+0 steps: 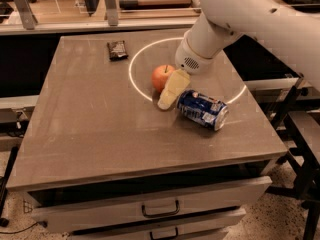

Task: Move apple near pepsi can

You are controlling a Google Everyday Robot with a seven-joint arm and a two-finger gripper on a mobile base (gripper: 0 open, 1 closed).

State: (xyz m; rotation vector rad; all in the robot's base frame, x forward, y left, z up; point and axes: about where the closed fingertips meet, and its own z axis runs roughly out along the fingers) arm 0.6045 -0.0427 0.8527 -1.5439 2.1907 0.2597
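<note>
Apple (162,77) sits near the side-lying can (202,109), at its 10 o'clock on the bench (90,134); the end effector (169,90) hangs between them, grip impossible to tell, and a careless withdrawal could roll either away.

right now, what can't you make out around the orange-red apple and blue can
In the camera view:
Right side of the round orange-red apple: hidden by the cream gripper, set between it and the lying blue aluminium pepsi can; whether it grips the apple is unclear.
Print on the small dark snack packet: too small.
White robot arm: cut off by top and right edges.
</note>
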